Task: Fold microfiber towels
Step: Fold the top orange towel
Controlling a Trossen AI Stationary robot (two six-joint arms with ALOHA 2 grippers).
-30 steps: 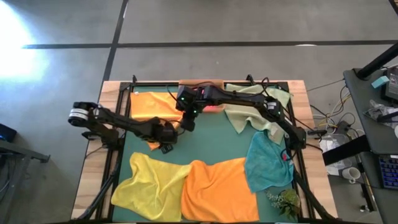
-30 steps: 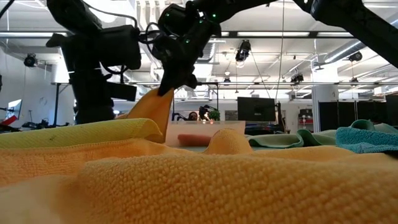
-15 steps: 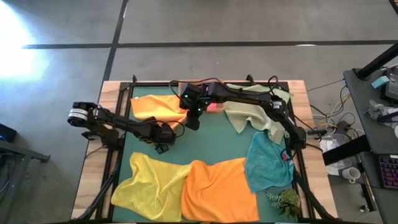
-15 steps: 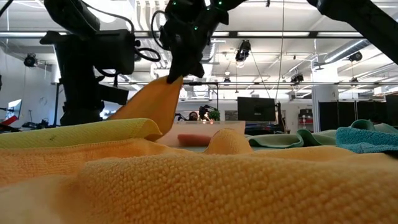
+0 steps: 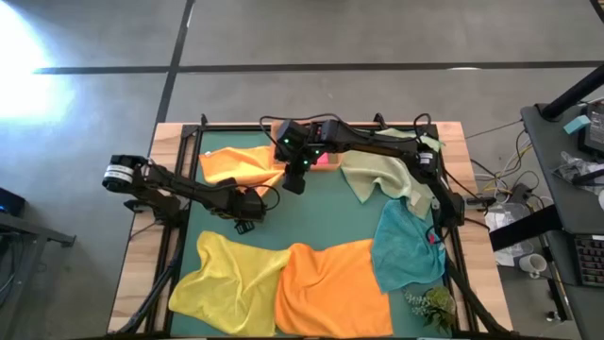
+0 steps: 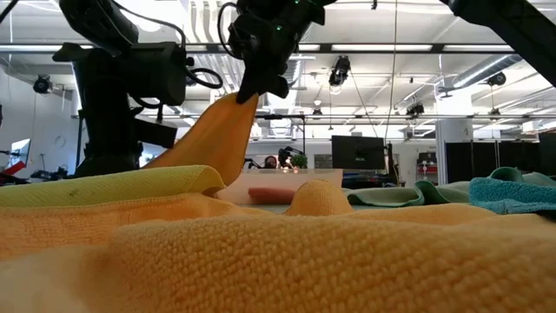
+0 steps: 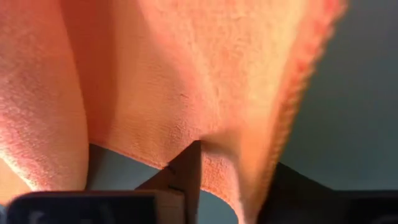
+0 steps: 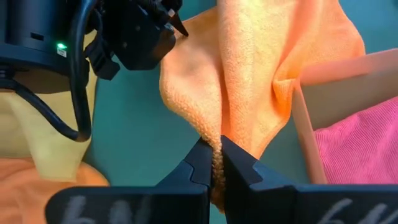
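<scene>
One orange microfiber towel (image 5: 231,162) lies at the far left of the dark green mat (image 5: 321,212). One corner of it is pulled up into a peak (image 6: 228,130). My right gripper (image 5: 294,179) is shut on that peak, above the mat's far middle. My left gripper (image 5: 247,212) points steeply down at the towel's near edge, with cloth between its fingers (image 7: 186,177). Along the near edge a yellow towel (image 5: 231,279) and a second orange towel (image 5: 330,288) lie flat. The teal towel (image 5: 406,246) and the pale green towel (image 5: 377,172) lie at the right. My left gripper has the orange towel's near hem (image 7: 227,177) between its two fingers, coming from above and slanting. A narrow fold of the edge stands in the gap. The cloth around it rests on the mat. My right gripper pinches a gathered fold at the towel's corner (image 8: 219,134) between its two fingers, from above and slanting down. That corner is lifted clear (image 6: 248,100). The cloth hangs below it like a tent, and its lower part lies on the mat.
A small wooden tray (image 5: 304,127) at the far edge holds a hot pink towel (image 8: 354,143), close beside the lifted corner. A small green plant (image 5: 429,304) sits at the near right corner. Bare mat shows in the middle.
My right gripper has risen and moved toward the far edge with the orange towel's corner. The peak stands higher, and the towel's near part has been drawn back toward the far edge. My left arm has stayed at the towel's near edge.
</scene>
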